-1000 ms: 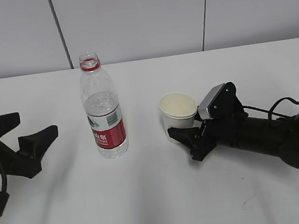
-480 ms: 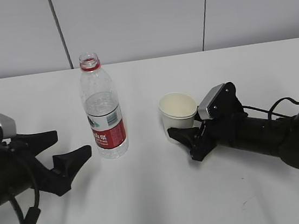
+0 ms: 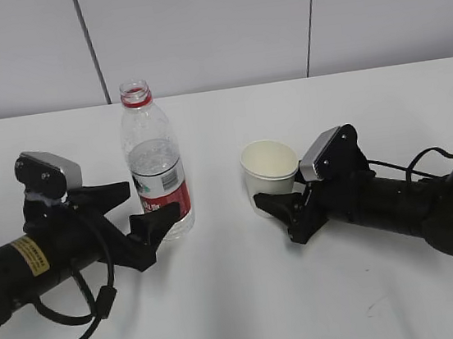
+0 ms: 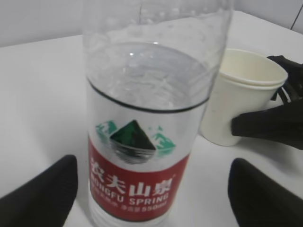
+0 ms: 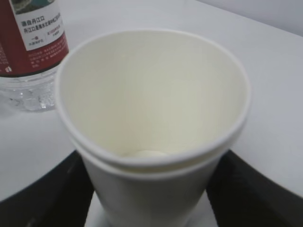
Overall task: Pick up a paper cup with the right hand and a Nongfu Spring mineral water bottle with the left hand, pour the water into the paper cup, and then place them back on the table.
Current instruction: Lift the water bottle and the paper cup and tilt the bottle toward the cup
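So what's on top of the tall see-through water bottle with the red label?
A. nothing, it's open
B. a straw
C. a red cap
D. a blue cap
A: the tall clear plastic water bottle with the red-and-white label has only a red ring round its neck, and its mouth is open with no cap, as the exterior view shows.

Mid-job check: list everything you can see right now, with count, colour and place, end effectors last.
bottle: 1, clear with red label and neck ring, uncapped, upright on the table, left of centre.
water: clear, fills the lower part of the bottle.
cup: 1, cream-white, empty, upright right of the bottle.
table: 1, white.
wall: grey panels behind.
left end effector: black, open, fingers either side of the bottle's base.
right end effector: black, fingers flanking the cup; contact unclear.
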### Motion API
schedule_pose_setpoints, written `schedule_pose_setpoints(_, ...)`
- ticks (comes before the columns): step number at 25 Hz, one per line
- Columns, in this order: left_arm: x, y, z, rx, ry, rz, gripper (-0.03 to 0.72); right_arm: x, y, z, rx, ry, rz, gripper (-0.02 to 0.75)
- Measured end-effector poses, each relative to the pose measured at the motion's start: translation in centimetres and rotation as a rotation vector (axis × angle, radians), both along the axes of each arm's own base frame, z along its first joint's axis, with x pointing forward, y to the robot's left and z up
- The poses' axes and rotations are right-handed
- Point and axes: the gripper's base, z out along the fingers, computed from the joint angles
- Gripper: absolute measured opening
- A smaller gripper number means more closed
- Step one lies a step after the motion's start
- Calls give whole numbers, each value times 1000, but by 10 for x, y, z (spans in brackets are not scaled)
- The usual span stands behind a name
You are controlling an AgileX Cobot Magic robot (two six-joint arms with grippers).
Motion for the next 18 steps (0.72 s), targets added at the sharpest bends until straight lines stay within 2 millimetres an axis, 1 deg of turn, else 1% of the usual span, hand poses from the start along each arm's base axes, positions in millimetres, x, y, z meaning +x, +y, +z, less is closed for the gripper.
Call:
schedule_pose_setpoints(7,24,-8,-1,-23,-30,13,590,0,0,0,0,0,0,515)
schedule_pose_setpoints(10,31,-10,-4,-25,-29,16,590,0,0,0,0,0,0,515)
schedule_pose_setpoints(13,36,-13,-7,-38,-19,15,590,0,0,0,1,-1,0,515)
schedule_pose_setpoints(18,39,-20,-13,-34,0,8,586,0,0,0,1,-1,0,515)
